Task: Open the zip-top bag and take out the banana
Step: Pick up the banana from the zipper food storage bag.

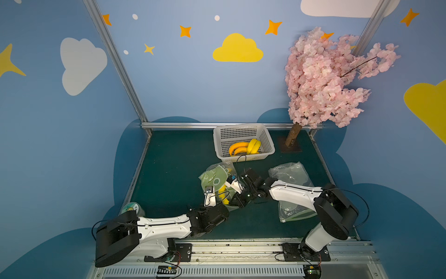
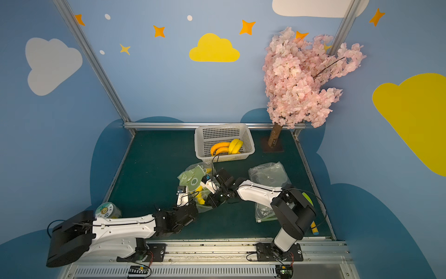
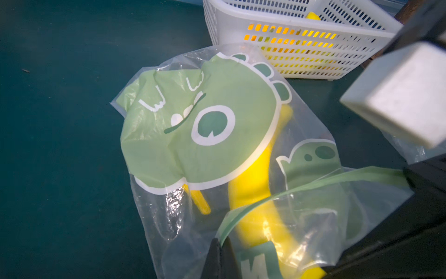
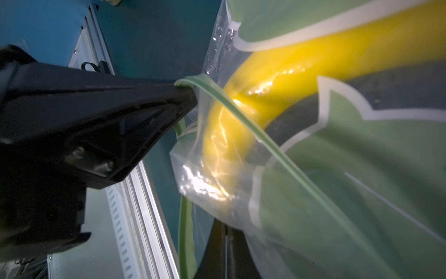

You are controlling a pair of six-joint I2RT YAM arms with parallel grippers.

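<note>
Right gripper (image 4: 187, 96) and left gripper (image 3: 218, 244) each pinch the green zip edge (image 3: 350, 177) of the clear, dinosaur-printed plastic zip-top bag (image 1: 214, 178) lying just beside the white perforated plastic basket (image 1: 266, 142); the curved yellow banana (image 3: 255, 188) is inside that bag

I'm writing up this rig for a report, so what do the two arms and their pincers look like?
The left arm and right arm share white shell links, bulky black joint housings and thin black looping cables. The left pincer and right pincer are black, tapering toward the tips.
</note>
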